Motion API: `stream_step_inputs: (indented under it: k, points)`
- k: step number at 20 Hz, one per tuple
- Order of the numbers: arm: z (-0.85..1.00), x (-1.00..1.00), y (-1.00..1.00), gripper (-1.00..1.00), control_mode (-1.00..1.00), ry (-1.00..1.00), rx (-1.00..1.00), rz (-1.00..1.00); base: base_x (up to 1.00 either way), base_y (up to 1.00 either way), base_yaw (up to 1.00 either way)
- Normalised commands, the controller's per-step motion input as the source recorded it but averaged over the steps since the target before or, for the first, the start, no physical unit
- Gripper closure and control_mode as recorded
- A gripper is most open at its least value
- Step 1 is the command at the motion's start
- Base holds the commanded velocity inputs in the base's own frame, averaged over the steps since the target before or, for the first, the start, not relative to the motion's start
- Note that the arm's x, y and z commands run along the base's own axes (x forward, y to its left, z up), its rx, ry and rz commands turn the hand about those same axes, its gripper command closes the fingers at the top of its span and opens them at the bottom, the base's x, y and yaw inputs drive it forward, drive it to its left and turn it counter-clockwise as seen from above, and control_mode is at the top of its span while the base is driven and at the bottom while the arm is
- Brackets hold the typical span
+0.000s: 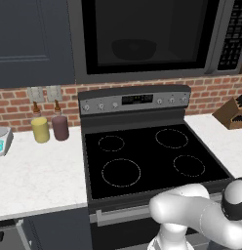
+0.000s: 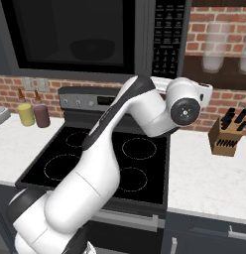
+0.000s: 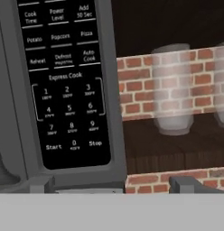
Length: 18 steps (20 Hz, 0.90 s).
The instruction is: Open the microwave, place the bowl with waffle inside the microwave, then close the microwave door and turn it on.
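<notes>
The large dark grey over-range microwave [image 1: 157, 39] has its wide black-windowed door [image 1: 147, 34] shut, with the shallow round black bowl [image 1: 134, 49] dimly visible behind the glass. The two-finger gripper [image 3: 116, 186], jaws spread wide and empty, faces the black keypad panel of pale buttons [image 3: 66, 85] at the microwave's right. The likely risk is that a wide fingertip lands on Stop or a digit beside Start, or slides off right toward the red brick wall [image 3: 145, 85].

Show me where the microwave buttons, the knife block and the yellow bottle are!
microwave keypad panel [image 3: 68, 97], hand view, on the number buttons in the middle of the black panel.
knife block [image 2: 225, 138], right base view, on its brown wooden front.
yellow bottle [image 1: 40, 130], left base view, on its yellow body.
</notes>
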Motion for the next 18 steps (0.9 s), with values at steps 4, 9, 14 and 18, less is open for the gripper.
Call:
stream_step_inputs:
  k: [4, 9, 14, 18]
  points:
    - [-0.06, 0.27, 0.07, -1.00, -1.00, 0.00, 0.00, 0.00, 0.00, 0.00, 0.00]
    - [-0.06, 0.34, 0.00, -1.00, -1.00, 0.00, 0.00, 0.00, 0.00, 0.00, 0.00]
    - [-0.08, 0.23, 0.01, -1.00, -1.00, 0.00, 0.00, 0.00, 0.00, 0.00, 0.00]
    - [0.00, 0.21, 0.03, -1.00, -1.00, 0.00, 0.00, 0.00, 0.00, 0.00, 0.00]
